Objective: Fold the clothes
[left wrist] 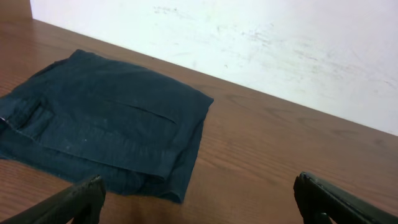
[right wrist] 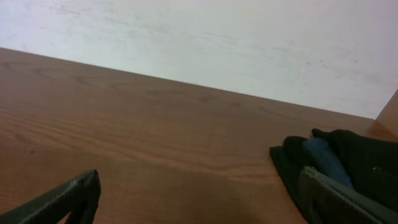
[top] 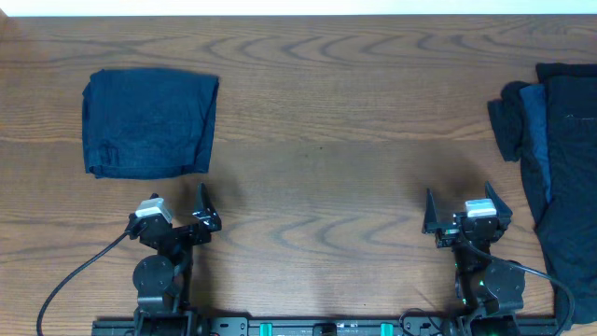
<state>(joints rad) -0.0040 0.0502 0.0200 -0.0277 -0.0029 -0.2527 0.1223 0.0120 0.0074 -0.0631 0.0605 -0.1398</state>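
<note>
The left gripper [top: 175,210] and right gripper [top: 459,203] gape empty—a folded garment [top: 149,123] lies ahead of the left. Next: seize the heap [top: 564,168] beside the right.

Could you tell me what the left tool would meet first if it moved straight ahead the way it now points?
Probably nothing close by: it would pass above the folded dark garment just ahead of the left tool; depth is unclear.

We count folded dark garment [top: 149,124]: one | heap of clothes [top: 564,168] at the right edge: one, black and bluer cloth in it, pieces we cannot number apart | grippers: two, the left gripper [left wrist: 205,202] and the right gripper [right wrist: 202,199], two fingers [left wrist: 74,202] on each | table [top: 317,112]: one
</note>
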